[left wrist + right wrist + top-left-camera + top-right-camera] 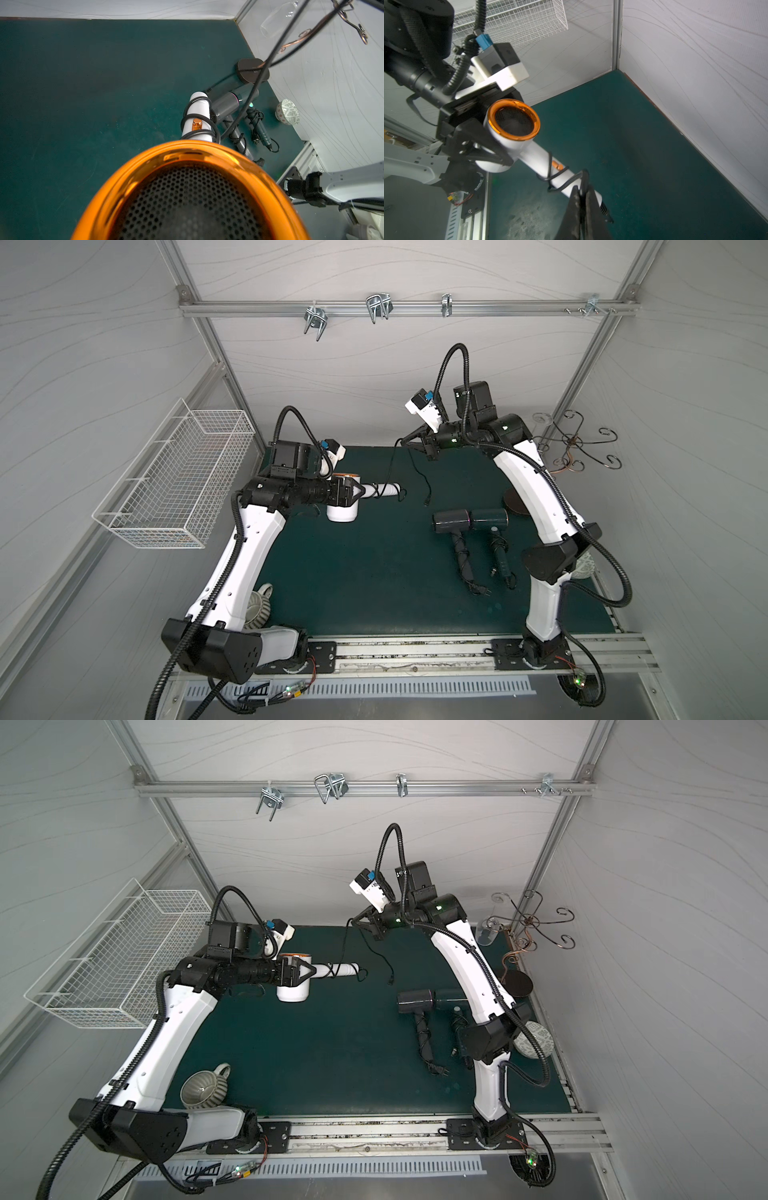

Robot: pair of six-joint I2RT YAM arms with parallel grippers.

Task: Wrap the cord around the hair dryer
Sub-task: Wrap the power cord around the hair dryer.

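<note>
Operator: Top views first. Where's the white hair dryer (343, 514)?

Observer: It's in the air above the bench (353, 580), toward the far edge. In both top views the left jaws are clamped on its body where the handle (336, 970) joins, and the handle lies level. The right jaws, higher above the bench, are pinched tight on the black cord (390, 472). Its plug (427, 502) hangs toward the bench; I can't tell whether it touches.

Operator: Left wrist view?

Observer: The dryer's orange rim (145, 166) fills its lower middle. Several cord loops sit around the handle. Two dark hair dryers (226, 104) lie on the bench, cords bundled at their handles.

Operator: Right wrist view?

Observer: Both fingers (595, 209) are pressed together with the cord between them, in front of the handle's end. The left jaws grip the barrel's sides.
</note>
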